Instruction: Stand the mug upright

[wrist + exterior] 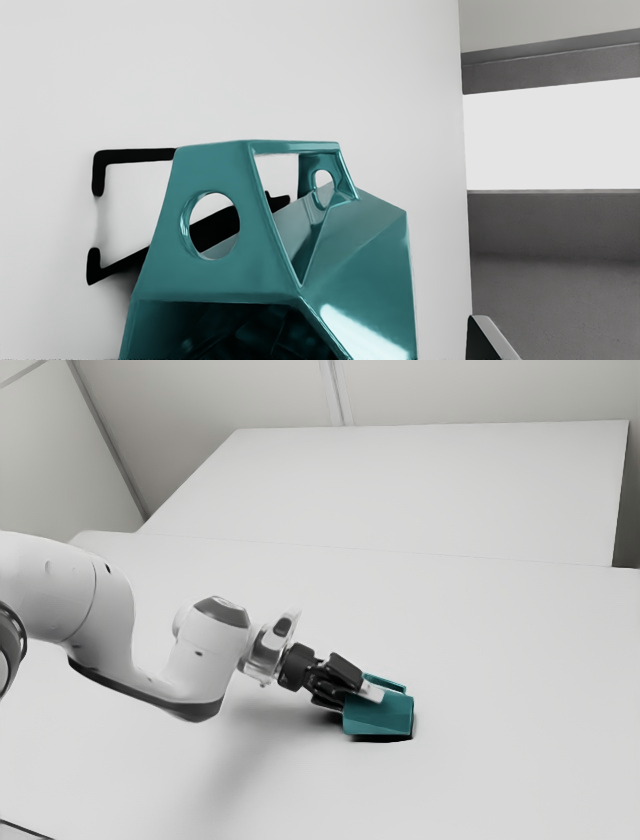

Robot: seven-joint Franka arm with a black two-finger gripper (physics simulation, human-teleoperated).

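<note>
Teal mug [388, 716] sideways, gripper [364, 696] nr rim [215, 299]

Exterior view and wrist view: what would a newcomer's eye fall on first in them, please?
The teal faceted mug would probably catch the eye first: it lies on its side on the pale table, right at the black gripper. Next might come its angular handle, pierced by round holes, which stands out in the wrist view. There, a hard black shadow also draws attention, on the table beside the handle.
</note>
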